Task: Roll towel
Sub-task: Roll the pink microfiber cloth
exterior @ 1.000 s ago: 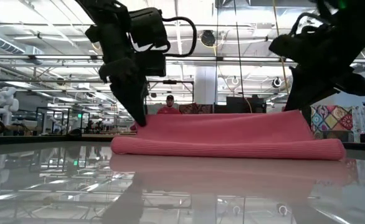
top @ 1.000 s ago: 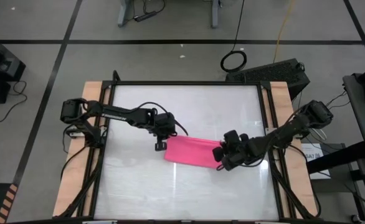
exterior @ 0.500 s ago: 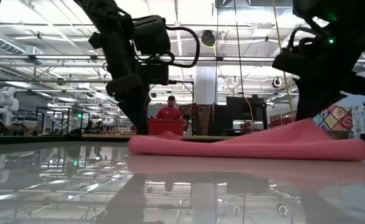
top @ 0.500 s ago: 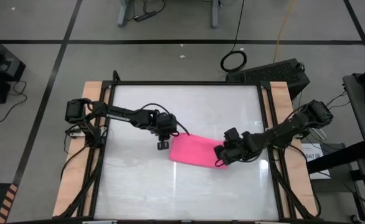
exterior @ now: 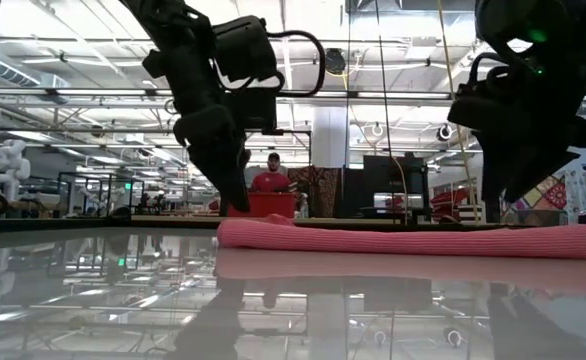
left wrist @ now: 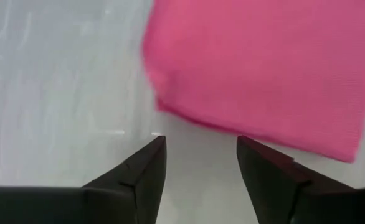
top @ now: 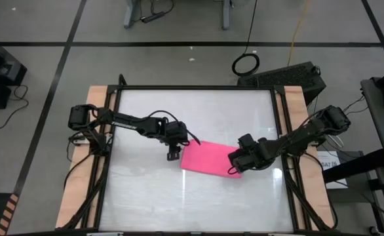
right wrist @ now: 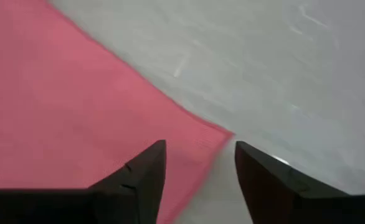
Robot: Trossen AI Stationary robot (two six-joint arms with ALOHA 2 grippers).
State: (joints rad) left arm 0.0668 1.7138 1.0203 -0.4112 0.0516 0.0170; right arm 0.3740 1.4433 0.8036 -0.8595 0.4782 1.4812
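Both grippers stood with their fingers parted and nothing between them: the left gripper (top: 173, 155) hung just off the towel's left end, the right gripper (top: 234, 168) over its right end near the front corner. Between them the towel (top: 208, 159), a plain pink cloth, lay folded flat on the glossy white table (top: 146, 196), a little right of centre.

By the look of it a fold had just been let go and no roll was begun, since the cloth showed as a flat band rather than a cylinder. The next move would call for taking an edge again, pinching thin layers off a slick surface and turning them over evenly at both ends.

From the low view the towel (exterior: 403, 237) read as a thin stacked strip with a rounded near edge, which the overhead camera could not show. Each wrist view gave the gap between its own fingers, the left fingertips (left wrist: 146, 163) short of the cloth and the right fingertips (right wrist: 146, 163) above the corner. Smallest, a person in red (exterior: 273, 178) appeared far behind.
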